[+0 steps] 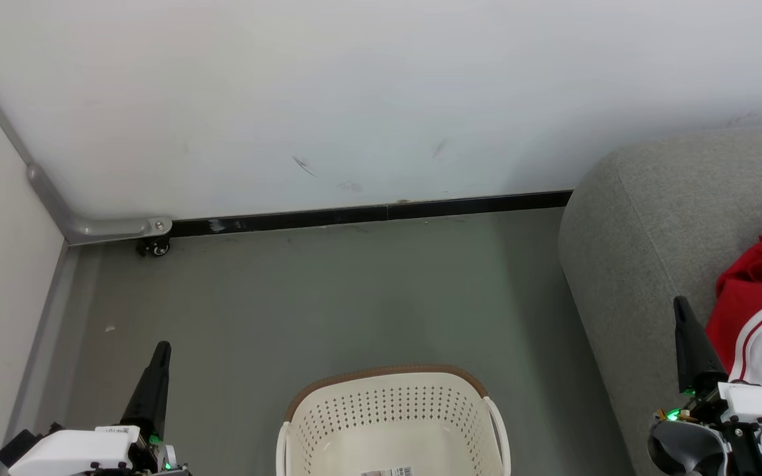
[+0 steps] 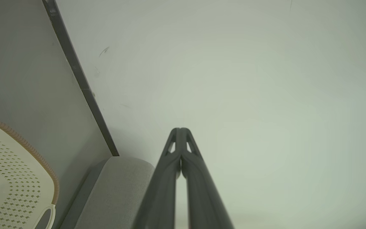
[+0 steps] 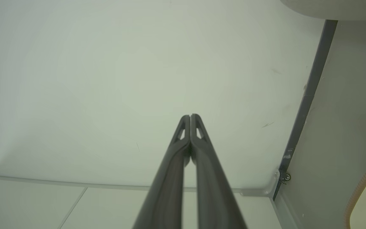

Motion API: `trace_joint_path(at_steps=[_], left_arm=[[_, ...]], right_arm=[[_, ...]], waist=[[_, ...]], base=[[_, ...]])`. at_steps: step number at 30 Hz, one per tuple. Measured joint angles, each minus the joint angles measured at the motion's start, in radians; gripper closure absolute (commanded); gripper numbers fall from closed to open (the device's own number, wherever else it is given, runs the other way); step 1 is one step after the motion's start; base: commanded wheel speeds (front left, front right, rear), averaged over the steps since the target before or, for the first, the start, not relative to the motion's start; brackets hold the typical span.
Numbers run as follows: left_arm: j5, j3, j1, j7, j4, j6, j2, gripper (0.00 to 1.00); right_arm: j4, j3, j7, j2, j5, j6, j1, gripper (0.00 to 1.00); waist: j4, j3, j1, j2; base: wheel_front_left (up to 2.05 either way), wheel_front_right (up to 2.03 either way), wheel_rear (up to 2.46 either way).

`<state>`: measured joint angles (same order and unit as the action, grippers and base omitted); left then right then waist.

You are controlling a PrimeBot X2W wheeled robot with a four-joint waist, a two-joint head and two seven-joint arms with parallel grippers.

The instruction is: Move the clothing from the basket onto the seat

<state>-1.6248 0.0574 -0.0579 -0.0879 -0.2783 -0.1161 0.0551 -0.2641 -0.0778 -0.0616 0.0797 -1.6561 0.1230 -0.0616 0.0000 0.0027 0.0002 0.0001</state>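
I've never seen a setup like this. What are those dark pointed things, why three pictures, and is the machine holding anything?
The dark pointed things are the robot's two grippers, each a pair of long fingers. The big picture comes from a camera on its head, looking down: the left gripper is at the lower left, the right gripper at the lower right. The other two pictures come from cameras on the wrists, looking along the fingers toward the white wall. There both pairs of fingers are pressed together with nothing between them, so nothing is held. On the grey floor stands a cream basket; the part of its inside that shows has no clothes. The red and white clothing lies on the grey seat at the right.
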Motion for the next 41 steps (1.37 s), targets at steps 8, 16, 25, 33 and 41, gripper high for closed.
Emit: trace_joint_path(at_steps=[8,16,25,33,41], left_arm=[[0.000,0.000,0.000,0.000,-0.001,0.000,0.000,1.00],[0.000,0.001,0.000,0.000,-0.001,0.000,0.000,1.00],[0.000,0.001,0.000,0.000,-0.002,0.000,-0.001,1.00],[0.000,0.001,0.000,0.000,-0.003,0.000,-0.001,1.00],[0.000,0.001,0.000,0.000,-0.004,-0.007,-0.001,1.00]], right_arm=[[0.000,-0.001,0.000,0.000,0.000,0.000,0.000,1.00],[0.000,-0.001,0.000,0.000,0.000,0.000,0.000,1.00],[0.000,-0.003,0.000,0.000,0.000,0.000,0.000,1.00],[0.000,-0.003,0.000,0.000,0.000,0.000,0.000,1.00],[0.000,-0.004,0.000,-0.001,0.000,0.000,0.000,1.00]], waist=[[0.000,0.000,0.0000,0.0000],[0.000,0.000,0.0000,0.0000],[0.000,0.000,0.0000,0.0000],[0.000,0.000,-0.0001,0.0000],[0.000,0.000,-0.0001,0.0000]], base=[[0.00,0.00,0.00],[0.00,0.00,0.00],[0.00,0.00,0.00],[0.00,0.00,0.00],[0.00,0.00,0.00]])
